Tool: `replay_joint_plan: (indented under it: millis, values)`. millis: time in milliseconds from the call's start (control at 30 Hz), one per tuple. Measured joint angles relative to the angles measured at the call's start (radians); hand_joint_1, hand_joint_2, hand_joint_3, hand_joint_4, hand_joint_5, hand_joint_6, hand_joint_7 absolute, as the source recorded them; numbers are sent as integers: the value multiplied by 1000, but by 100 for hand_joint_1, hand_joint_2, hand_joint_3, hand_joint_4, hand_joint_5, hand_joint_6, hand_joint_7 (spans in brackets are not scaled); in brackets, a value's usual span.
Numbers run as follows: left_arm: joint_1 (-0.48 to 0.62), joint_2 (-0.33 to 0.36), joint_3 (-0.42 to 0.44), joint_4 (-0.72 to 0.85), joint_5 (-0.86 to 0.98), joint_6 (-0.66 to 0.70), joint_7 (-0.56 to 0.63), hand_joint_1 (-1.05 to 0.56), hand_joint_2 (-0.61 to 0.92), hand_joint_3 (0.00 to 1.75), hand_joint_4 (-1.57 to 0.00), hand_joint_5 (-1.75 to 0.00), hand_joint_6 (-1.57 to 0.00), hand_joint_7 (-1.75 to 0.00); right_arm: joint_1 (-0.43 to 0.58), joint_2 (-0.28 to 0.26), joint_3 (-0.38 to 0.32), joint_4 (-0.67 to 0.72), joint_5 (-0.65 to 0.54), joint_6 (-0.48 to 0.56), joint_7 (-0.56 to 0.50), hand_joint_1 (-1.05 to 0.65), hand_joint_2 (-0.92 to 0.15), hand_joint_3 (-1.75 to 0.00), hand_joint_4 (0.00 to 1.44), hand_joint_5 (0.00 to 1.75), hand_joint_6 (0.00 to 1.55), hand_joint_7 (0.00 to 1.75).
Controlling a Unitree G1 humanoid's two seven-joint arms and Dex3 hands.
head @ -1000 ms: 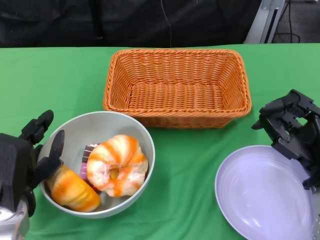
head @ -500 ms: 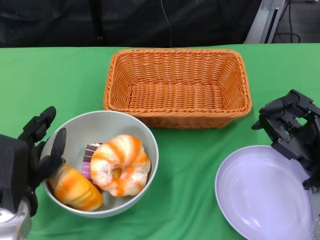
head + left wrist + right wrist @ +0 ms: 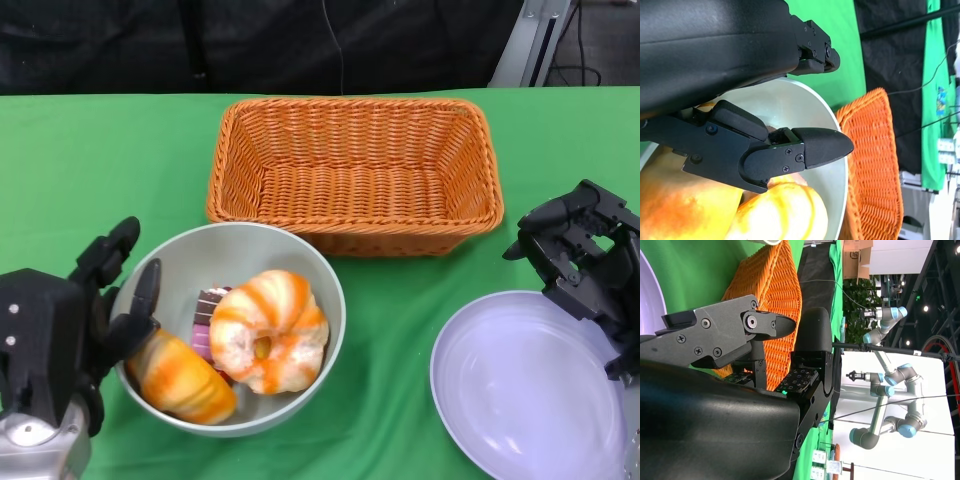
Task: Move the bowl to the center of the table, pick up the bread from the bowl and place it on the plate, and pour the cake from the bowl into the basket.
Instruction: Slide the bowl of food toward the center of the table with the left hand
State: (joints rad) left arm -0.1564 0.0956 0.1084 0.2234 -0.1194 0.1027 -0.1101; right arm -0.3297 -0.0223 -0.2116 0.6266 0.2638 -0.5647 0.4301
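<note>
A pale grey bowl stands at the front left of the green table, just before the wicker basket. In it lie a striped orange ring-shaped bread, an oblong orange bread and a small pink-and-brown cake slice partly hidden between them. My left hand pushes at the bowl's left rim, one finger inside against the oblong bread, the others outside. The left wrist view shows that finger over the bowl. My right hand hangs with its fingers closed, holding nothing, over the far edge of the lilac plate.
The orange basket holds nothing and fills the table's far middle. The plate at the front right is bare. Green cloth lies between bowl and plate. Beyond the table's far edge hangs a dark backdrop.
My left hand has slid the bowl with its contents to the right, toward the table's middle. The right hand, plate and basket have stayed put.
</note>
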Motion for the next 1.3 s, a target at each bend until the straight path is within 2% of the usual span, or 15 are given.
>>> replay_joint_plan:
  millis: [367,1300]
  values:
    - [12,-29,-35,-62,-4,83,0,-80,92,64,-21,0,-14,0,0,1,0,-1,0,6,-2,-14,-87,-43,79,146,75,109]
    - [23,-88,-102,-88,-6,91,-22,-80,92,64,-18,-1,-15,-1,1,4,2,7,-3,-12,-3,-15,-86,-42,79,146,73,111]
